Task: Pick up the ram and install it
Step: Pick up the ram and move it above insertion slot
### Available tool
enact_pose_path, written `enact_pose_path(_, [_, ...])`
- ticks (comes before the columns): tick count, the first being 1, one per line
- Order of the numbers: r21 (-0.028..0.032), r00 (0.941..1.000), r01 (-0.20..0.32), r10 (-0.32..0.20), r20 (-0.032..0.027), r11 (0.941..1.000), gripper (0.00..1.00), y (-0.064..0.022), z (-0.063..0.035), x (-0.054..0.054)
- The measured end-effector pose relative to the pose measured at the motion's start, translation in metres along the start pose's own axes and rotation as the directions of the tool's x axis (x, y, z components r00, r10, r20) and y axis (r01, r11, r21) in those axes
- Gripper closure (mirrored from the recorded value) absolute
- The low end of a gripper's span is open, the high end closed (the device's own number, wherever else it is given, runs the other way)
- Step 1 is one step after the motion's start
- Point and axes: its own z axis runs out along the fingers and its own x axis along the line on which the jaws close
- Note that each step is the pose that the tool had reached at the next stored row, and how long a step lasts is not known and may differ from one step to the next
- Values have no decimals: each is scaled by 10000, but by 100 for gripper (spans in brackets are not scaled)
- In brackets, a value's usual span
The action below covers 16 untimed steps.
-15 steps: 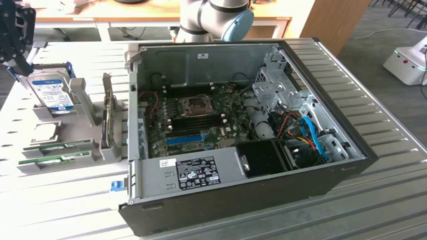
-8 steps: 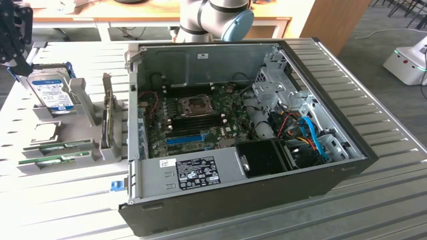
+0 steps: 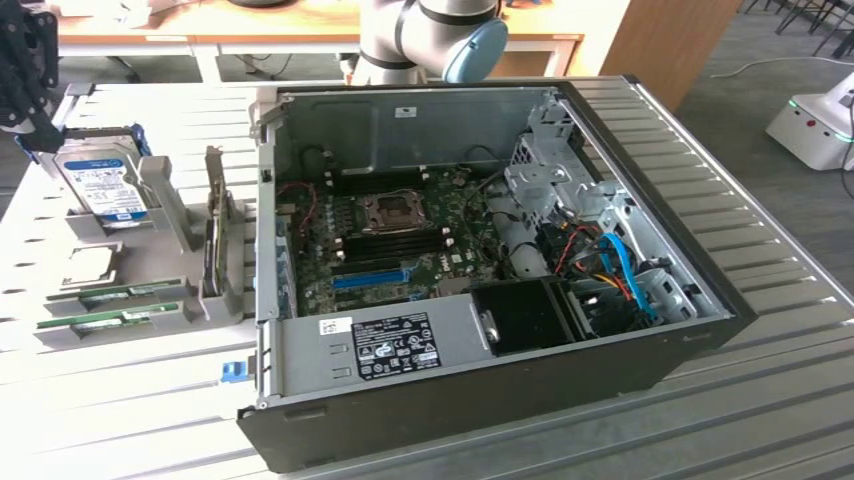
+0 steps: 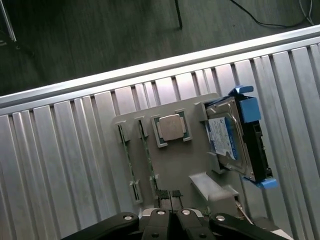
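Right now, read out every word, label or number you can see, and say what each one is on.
No text can be read clearly.
On the hard drive: blue and white label, print too small to read.
On the metal cover in the computer case: white label with black marks, too small to read.
On the ram: any print is too small to read.

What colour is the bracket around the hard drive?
Blue. The bracket around the hard drive shows best in the wrist view.
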Motion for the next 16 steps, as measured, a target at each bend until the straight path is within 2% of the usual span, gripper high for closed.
enact_pose_path(4, [-13,9981,617,-617,-28,9981,89,0,0,0])
enact_pose_path(7, [-24,9940,1097,-1097,-49,9940,89,0,1,0])
enact_pose_path(10, [-36,9874,1584,-1584,-70,9874,89,0,1,0])
enact_pose_path(14, [-54,9747,2233,-2234,-97,9747,89,0,2,0])
enact_pose_path(16, [-58,9721,2344,-2345,-101,9721,89,0,1,0])
